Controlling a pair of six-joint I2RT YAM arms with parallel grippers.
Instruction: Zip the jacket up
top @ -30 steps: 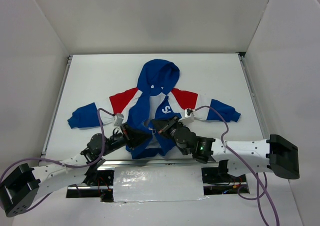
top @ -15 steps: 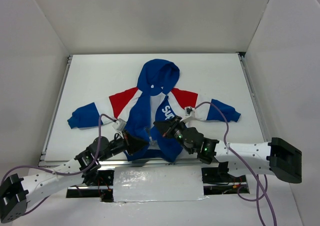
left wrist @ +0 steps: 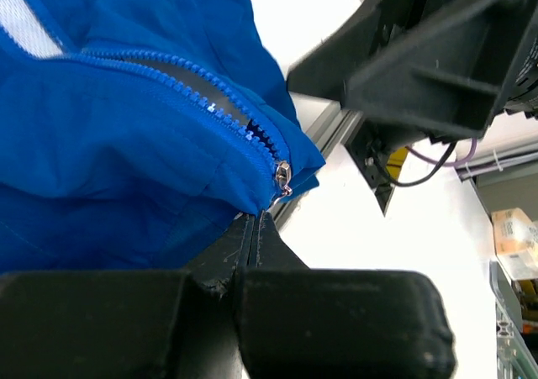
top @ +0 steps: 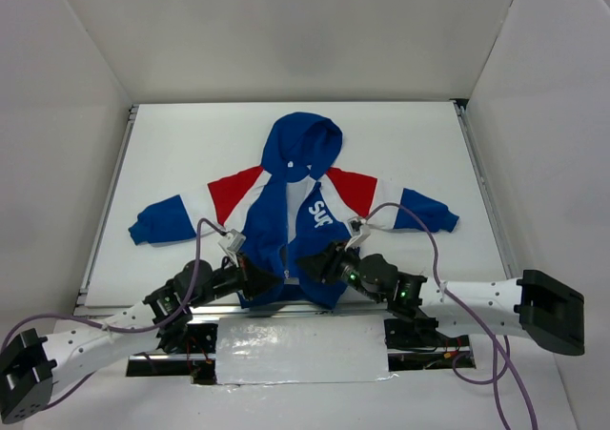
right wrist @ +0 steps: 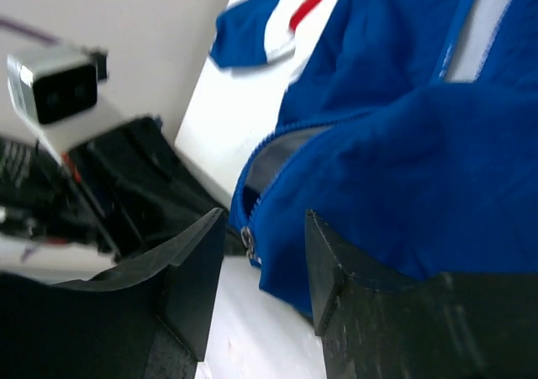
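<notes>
Royal-blue hooded cloth jacket [top: 291, 211] with red-white shoulder bands: flat on white worktop [top: 410, 144]; left claw [left wrist: 252, 228] clamped on hem beneath silver slider [left wrist: 282, 176]; right claw [right wrist: 261, 244] apart alongside; zip barely begun, full run remains

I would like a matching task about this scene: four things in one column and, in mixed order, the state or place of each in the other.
Things:
1. hood
2. left gripper
3. right gripper
4. zipper slider

States or places:
a. open
b. bottom end of the zip
c. shut on the jacket
d. farthest from the arms

Pairs: 1-d, 2-c, 3-a, 4-b
</notes>
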